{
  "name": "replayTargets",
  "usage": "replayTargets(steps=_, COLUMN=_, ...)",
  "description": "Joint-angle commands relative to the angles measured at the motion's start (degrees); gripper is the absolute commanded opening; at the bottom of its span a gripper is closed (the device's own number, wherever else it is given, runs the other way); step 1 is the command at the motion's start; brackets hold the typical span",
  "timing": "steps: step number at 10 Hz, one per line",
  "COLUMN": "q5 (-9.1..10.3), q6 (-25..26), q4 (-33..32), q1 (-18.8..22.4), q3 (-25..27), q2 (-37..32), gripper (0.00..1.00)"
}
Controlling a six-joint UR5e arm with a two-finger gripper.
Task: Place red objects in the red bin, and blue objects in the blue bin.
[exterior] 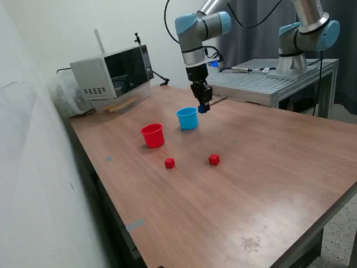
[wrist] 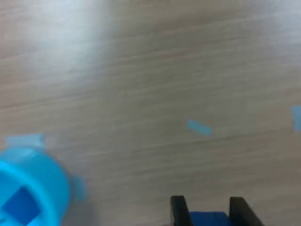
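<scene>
My gripper hangs just above and to the exterior view's right of the light-blue cup, the blue bin. It is shut on a dark-blue cube, which shows between the two black fingers in the wrist view. Another dark-blue cube lies inside the blue bin. The red bin stands to the exterior view's left of the blue one. Two small red cubes sit on the table nearer the camera than the cups.
A microwave stands at the table's far corner at the exterior view's left, by the white wall. A second arm and a grey metal bench are beyond the table's far edge.
</scene>
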Motion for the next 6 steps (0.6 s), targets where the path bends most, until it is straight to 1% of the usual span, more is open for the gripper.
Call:
replayTargets(steps=1, q5=-0.58, q6=-1.79, q4=3.19, q1=-4.97, q3=-3.00, q2=-0.34, gripper=0.00)
replayTargets(steps=2, q5=-2.15, q6=-3.80, q4=6.34, q1=-7.35, q3=-4.15, q2=-0.16, gripper=0.00)
replayTargets(steps=3, q5=-3.73, q6=-5.30, q4=7.07, q1=-9.03, q3=-4.16, q2=-0.07, gripper=0.00)
replayTargets(steps=4, q5=-3.75, q6=-5.83, q4=7.08, q1=-10.26, q3=-3.81, q2=0.02, gripper=0.00)
replayTargets(steps=5, q5=-3.83, q6=-5.84, q4=7.16, q1=-10.62, q3=-3.72, q2=0.02, gripper=0.00)
replayTargets(steps=6, q5=-4.88, q6=-5.84, q4=7.69, q1=-10.62, q3=-3.72, q2=-0.07, gripper=0.00)
